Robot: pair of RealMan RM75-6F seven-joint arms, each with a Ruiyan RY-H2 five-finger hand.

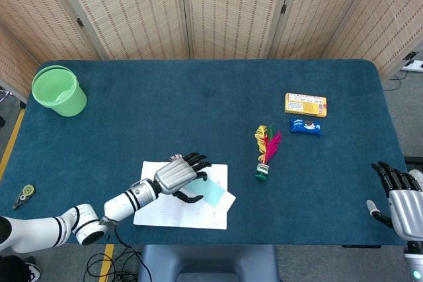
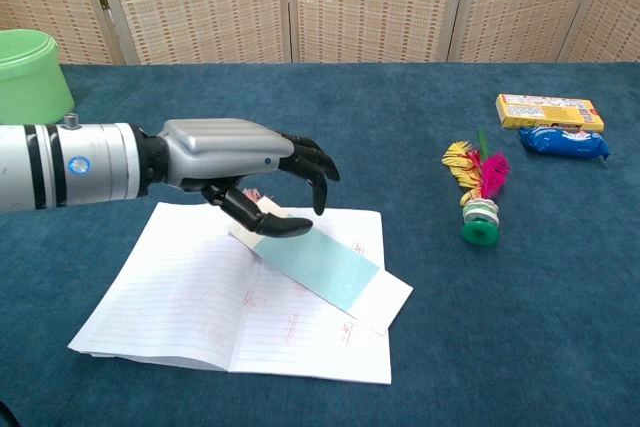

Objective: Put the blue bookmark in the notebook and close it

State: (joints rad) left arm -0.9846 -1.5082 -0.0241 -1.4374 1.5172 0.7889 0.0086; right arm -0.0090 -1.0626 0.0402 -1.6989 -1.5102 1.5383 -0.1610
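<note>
An open lined notebook (image 2: 180, 307) (image 1: 168, 211) lies flat near the table's front edge. The blue bookmark (image 2: 320, 267) (image 1: 213, 193) rests slantwise on its right page, its white lower end sticking out past the page's right edge. My left hand (image 2: 240, 162) (image 1: 180, 175) hovers over the bookmark's upper left end, fingers spread forward and thumb stretched out just above the strip, holding nothing. A small pink tassel at that end is mostly hidden by the hand. My right hand (image 1: 398, 197) is at the table's front right corner, fingers apart and empty.
A green bucket (image 1: 58, 90) (image 2: 30, 77) stands at the back left. A feathered shuttlecock (image 1: 266, 153) (image 2: 480, 197) lies right of the notebook. A yellow box (image 1: 305, 104) (image 2: 548, 110) and a blue snack packet (image 1: 305, 126) (image 2: 562, 142) lie further right.
</note>
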